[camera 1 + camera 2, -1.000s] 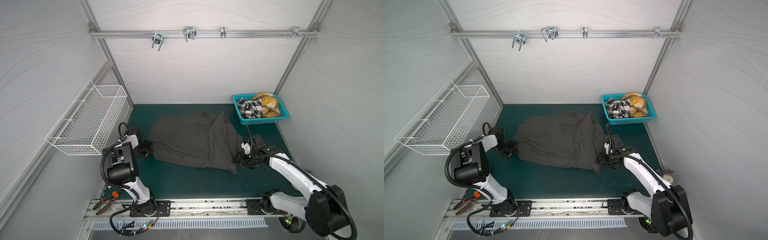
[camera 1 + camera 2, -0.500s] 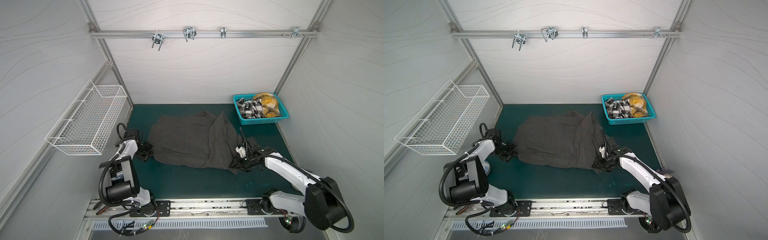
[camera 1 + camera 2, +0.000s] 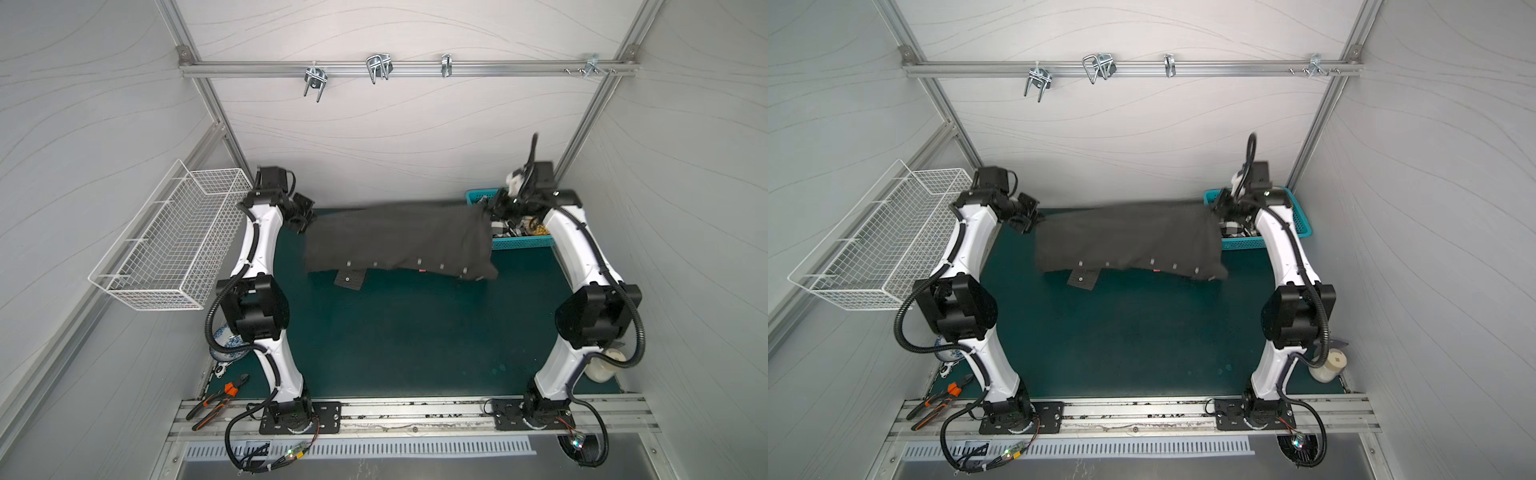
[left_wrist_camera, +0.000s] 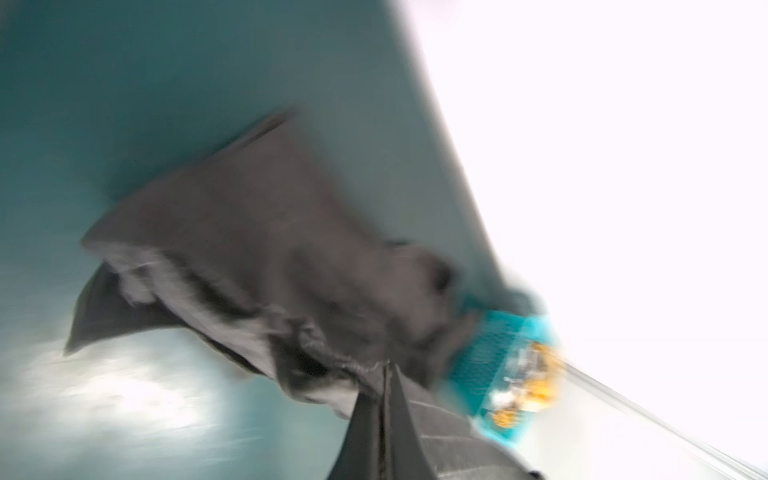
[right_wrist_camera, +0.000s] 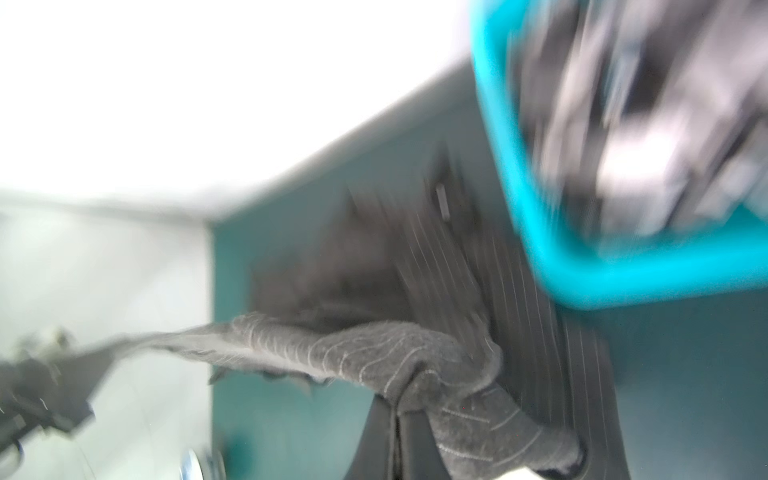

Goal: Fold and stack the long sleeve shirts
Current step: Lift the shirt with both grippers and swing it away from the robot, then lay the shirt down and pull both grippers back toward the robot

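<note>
1. the left gripper (image 3: 302,216) and the right gripper (image 3: 494,207) are each clamped shut on one end of the upper edge of the dark pinstripe shirt (image 3: 395,237). both wrist views are blurred, but they show bunched cloth pinched between closed fingers.
2. nearest the front rail (image 3: 395,409), the green mat (image 3: 395,340) lies bare. it looks like the landing place for the shirt once it is spread.
3. further in, the shirt hangs stretched between the two arms like a curtain, raised over the back half of the mat. the button strip (image 3: 415,262) runs along its lower edge and a cuff (image 3: 349,279) dangles below. i cannot tell whether the cuff touches the mat. holding the two ends well apart pulls the cloth taut, so it can probably be laid down flat for folding.
4. behind the right gripper sits the teal basket (image 3: 523,244). the black-and-white plaid shirt (image 3: 1233,227) and the yellow plaid shirt (image 3: 536,227) are bundled inside it, waiting their turn.
5. nothing is folded or stacked yet, so the task looks to be at an early stage.
</note>
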You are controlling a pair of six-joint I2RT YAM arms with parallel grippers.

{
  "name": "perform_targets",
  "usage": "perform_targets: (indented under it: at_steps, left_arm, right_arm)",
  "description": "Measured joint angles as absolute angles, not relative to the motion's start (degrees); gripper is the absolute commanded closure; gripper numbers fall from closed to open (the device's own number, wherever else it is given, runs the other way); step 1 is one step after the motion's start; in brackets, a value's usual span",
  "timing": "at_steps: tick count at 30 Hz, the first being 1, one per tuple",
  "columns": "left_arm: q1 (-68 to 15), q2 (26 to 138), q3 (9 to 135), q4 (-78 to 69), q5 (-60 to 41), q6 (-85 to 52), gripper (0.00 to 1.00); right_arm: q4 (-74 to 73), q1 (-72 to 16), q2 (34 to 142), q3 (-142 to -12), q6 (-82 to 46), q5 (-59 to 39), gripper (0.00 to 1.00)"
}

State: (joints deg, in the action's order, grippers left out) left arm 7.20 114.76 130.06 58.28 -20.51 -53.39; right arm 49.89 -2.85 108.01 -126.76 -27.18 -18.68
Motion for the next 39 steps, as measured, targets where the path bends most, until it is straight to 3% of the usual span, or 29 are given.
perform_targets:
  at_steps: [2,4,11,17,21,27,31,39]
  left_arm:
    - [5.80,115.22,140.79,59.13,-20.23,-54.13,1.00]
    - [6.09,108.64,140.03,59.13,-19.57,-54.19,1.00]
    - [8.47,67.24,85.23,50.46,-14.83,-53.49,1.00]
    - [8.93,65.21,45.32,44.05,-14.96,-50.96,1.00]
    - [9.08,66.00,30.50,44.84,-14.74,-50.11,1.00]
    - [9.10,67.11,28.62,41.63,-14.87,-50.11,1.00]
    - [9.06,73.60,32.21,41.17,-15.81,-50.19,1.00]
    - [7.75,101.14,58.33,40.93,-19.09,-49.63,1.00]
  right_arm:
    - [51.16,-1.32,108.81,-138.54,-26.46,-19.66,1.00]
    - [51.46,-0.99,102.56,-137.67,-25.61,-20.69,1.00]
    - [45.25,-1.56,69.73,-88.68,-25.41,-22.92,1.00]
    - [41.23,-7.57,65.23,-52.14,-26.85,-18.83,1.00]
    - [41.17,-10.74,65.23,-40.66,-28.05,-16.69,1.00]
    - [37.52,-13.28,66.72,-36.82,-28.64,-14.13,1.00]
    - [35.16,-14.39,72.79,-37.85,-28.38,-12.43,1.00]
    - [34.61,-14.09,93.73,-54.70,-27.59,-10.94,1.00]
